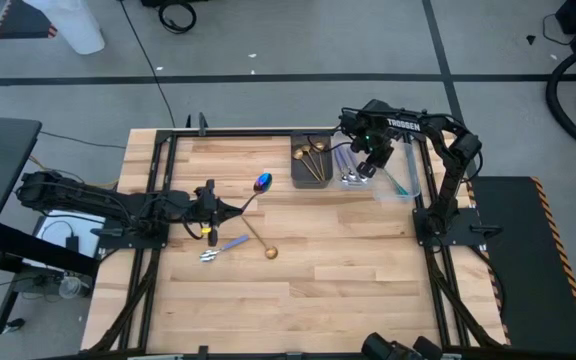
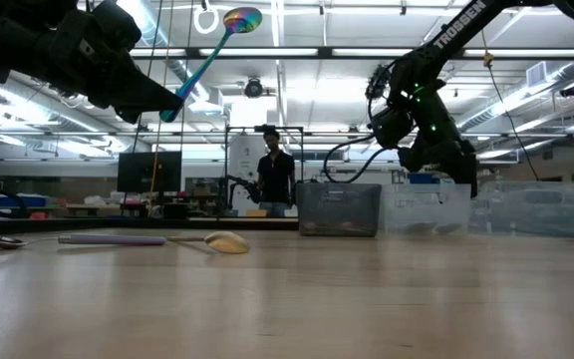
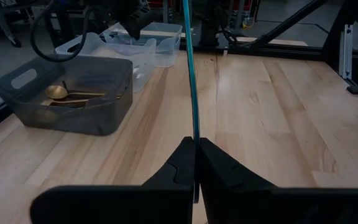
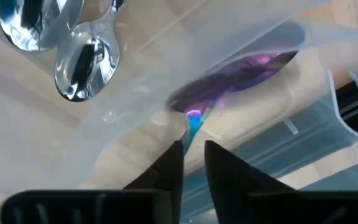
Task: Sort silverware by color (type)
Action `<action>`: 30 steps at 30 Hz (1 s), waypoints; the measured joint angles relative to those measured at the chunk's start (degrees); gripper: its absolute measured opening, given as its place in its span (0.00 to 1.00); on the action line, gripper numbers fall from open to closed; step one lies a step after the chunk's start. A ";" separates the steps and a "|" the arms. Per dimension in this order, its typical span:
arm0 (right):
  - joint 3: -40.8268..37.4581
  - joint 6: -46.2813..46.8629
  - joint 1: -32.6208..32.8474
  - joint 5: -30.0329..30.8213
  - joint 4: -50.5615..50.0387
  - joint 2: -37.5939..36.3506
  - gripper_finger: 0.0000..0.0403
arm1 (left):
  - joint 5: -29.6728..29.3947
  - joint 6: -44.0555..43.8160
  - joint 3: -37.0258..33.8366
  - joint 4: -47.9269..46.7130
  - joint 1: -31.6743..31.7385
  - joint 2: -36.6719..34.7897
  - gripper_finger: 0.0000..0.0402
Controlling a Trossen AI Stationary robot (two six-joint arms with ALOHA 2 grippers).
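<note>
The left tool sits over the middle-left of the counter, clamped on the thin teal handle of the iridescent spoon; the low view shows that spoon lifted high, bowl up and tilted, well clear of the wood; the left wrist view has the handle rising straight out from between the pressed fingers.

On the counter just below that tool lie a gold spoon and a pale purple-handled utensil, close together, flat on the wood.

The right tool hangs over the row of bins at the far edge; its fingers stand a little apart, with the teal neck of a purple-rainbow utensil in the gap; whether the fingers touch it cannot be told; that utensil lies in a clear bin; two silver spoons rest in the neighbouring clear bin; the dark bin holds gold spoons.

A person stands beyond the counter in the low view.
</note>
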 joint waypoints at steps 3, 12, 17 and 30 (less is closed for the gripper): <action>0.00 0.28 0.00 0.00 -0.62 0.00 0.27 | 0.00 0.00 0.00 0.01 -0.01 0.00 0.04; 0.01 4.75 0.06 -0.66 -5.51 -0.04 0.36 | -0.02 -0.01 0.00 0.02 -0.01 0.00 0.04; 1.11 7.85 1.89 -1.28 -7.16 -0.25 0.35 | -0.02 0.11 0.01 -0.24 -0.01 0.00 0.04; 7.13 10.16 12.49 -2.16 6.62 -12.25 0.35 | -2.37 3.58 0.03 -0.43 0.06 -0.02 0.04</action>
